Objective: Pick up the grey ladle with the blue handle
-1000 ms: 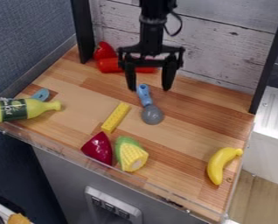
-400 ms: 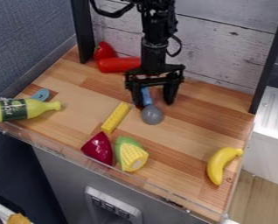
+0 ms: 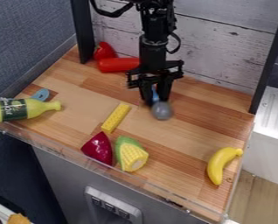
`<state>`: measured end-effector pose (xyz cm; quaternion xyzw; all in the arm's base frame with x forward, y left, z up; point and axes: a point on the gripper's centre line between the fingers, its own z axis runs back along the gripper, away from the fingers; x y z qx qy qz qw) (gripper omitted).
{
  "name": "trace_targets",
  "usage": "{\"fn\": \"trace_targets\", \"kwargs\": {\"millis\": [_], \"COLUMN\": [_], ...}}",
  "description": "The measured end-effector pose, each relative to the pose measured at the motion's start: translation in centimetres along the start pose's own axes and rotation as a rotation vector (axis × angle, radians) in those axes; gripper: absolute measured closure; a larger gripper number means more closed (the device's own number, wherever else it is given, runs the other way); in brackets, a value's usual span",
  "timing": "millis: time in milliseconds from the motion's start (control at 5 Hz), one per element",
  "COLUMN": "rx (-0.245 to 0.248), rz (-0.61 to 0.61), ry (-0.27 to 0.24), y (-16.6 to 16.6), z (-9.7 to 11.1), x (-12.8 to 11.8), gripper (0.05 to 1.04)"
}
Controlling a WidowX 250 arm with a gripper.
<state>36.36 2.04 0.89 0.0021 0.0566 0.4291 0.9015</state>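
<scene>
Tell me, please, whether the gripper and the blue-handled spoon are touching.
Touching: the camera view shows the gripper closed on the blue handle of the spoon, a finger on each side.

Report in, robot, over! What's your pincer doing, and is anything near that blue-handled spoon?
Pincer shut on spoon's blue handle. Spoon's gray round end sticking out past the tips. Yellow block nearby, not touching. Over.

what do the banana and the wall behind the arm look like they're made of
The banana looks like smooth, slightly glossy plastic, judging by its even yellow and soft highlights, though painted foam is possible. The wall looks like whitewashed wood planks, with seams, streaky grain and dark knot-like marks; it could be a printed panel.
</scene>
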Motion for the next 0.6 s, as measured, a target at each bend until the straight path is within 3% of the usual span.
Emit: {"fn": "trace_targets", "kwargs": {"millis": [200, 400, 600], "rx": [0.001, 0.011, 0.043], "rz": [-0.039, -0.129, -0.294], "ry": [-0.004, -0.008, 0.004], "y": [-0.17, -0.17, -0.08], "z": [0.02, 0.07, 0.81], "x": [0.48, 0.87, 1.46], "gripper": [0.755, 0.755, 0.755]}}
